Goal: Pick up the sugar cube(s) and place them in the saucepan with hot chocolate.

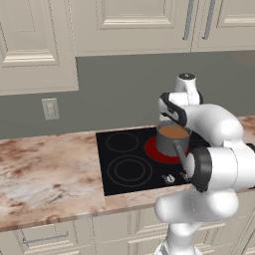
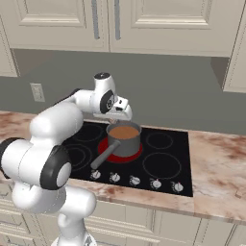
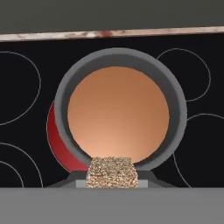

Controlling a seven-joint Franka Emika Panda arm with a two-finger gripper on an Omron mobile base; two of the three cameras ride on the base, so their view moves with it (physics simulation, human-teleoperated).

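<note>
The grey saucepan (image 3: 61,109) stands on the glowing red burner (image 3: 59,148) of the black cooktop, filled with smooth light-brown hot chocolate (image 3: 118,113). In the base views the saucepan (image 2: 126,144) (image 1: 168,143) points its long handle (image 2: 102,156) toward the front. My gripper (image 3: 111,183) hangs just above the pan's rim, shut on a speckled brown sugar cube (image 3: 111,171). From the right base view the gripper (image 2: 116,119) sits over the pan's back edge. The cube is hidden by the hand in both base views.
The black cooktop (image 2: 163,163) has other unlit burner rings and a row of knobs (image 2: 134,180) along its front. Marble counter (image 1: 45,169) spreads to both sides. A grey wall with an outlet (image 1: 50,108) and cream cabinets stand behind.
</note>
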